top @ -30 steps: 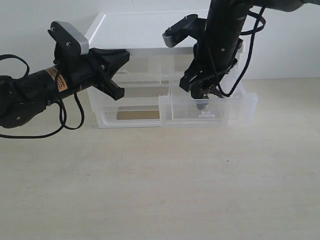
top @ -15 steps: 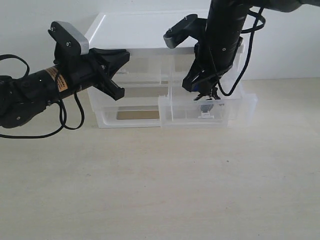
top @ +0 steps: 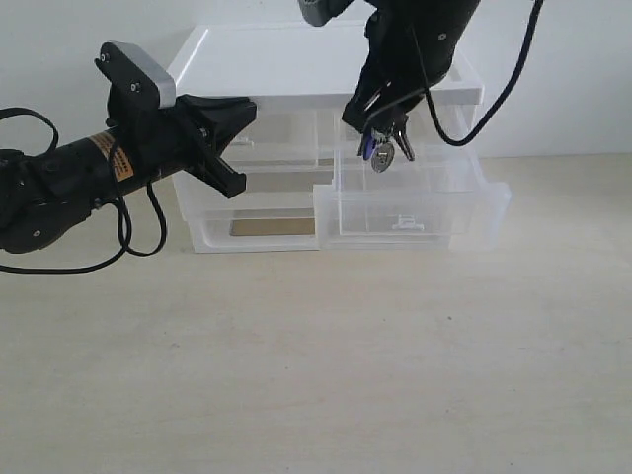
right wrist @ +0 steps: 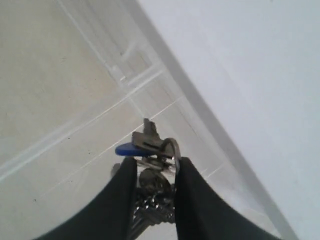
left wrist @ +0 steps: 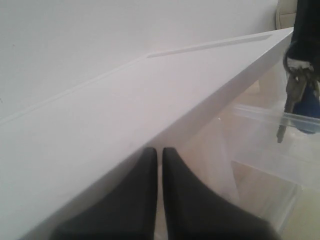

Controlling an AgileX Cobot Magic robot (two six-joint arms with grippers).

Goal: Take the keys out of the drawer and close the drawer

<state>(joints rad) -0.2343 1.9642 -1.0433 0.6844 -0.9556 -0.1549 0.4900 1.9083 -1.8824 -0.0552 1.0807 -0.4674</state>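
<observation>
Plainly, the 1st part of the task is judged done. The small bunch of silver metal keys with a blue cap (top: 383,150) is pinched by its ring in the right claw (top: 380,126) and hangs free in the air, above the small translucent white plastic drawer (top: 464,212) and clear of its rim. In the right wrist view the 2 black fingers (right wrist: 125,185) are seen narrowly closed on the ring, with the blue cap jutting out to one side.

The drawer is seen pulled well out from the white-topped translucent plastic cabinet (top: 267,59), and nothing can be made out inside it except its own tab handle at the front. So the closing is not yet done. The keys are also not yet set down on the beige table (top: 316,375).

The left claw (top: 232,143) is held beside the cabinet's upper left edge. Its fingers (left wrist: 145,180) are drawn almost together on nothing. Whether the cabinet is touched cannot be told.
</observation>
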